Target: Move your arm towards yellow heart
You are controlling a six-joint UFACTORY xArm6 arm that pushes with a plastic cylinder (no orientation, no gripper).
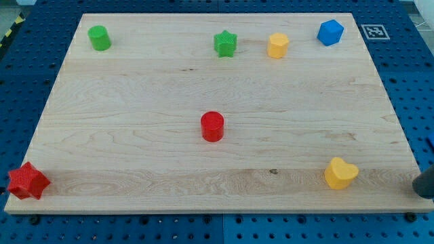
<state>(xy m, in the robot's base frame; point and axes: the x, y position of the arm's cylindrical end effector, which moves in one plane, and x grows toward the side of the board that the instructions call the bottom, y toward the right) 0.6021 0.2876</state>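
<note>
A dark rod end [426,181], jawless, is seen at the board's [203,183] right edge; bare wood separates it from the yellow heart [340,173].

Yellow heart [340,173] at the board's [135,169] bottom right, my tip [424,192] farther right at the board's edge, red cylinder [212,126] mid-board.

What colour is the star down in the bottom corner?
Red. The star sits at the board's bottom-left corner in the camera view, the only view there is.
</note>
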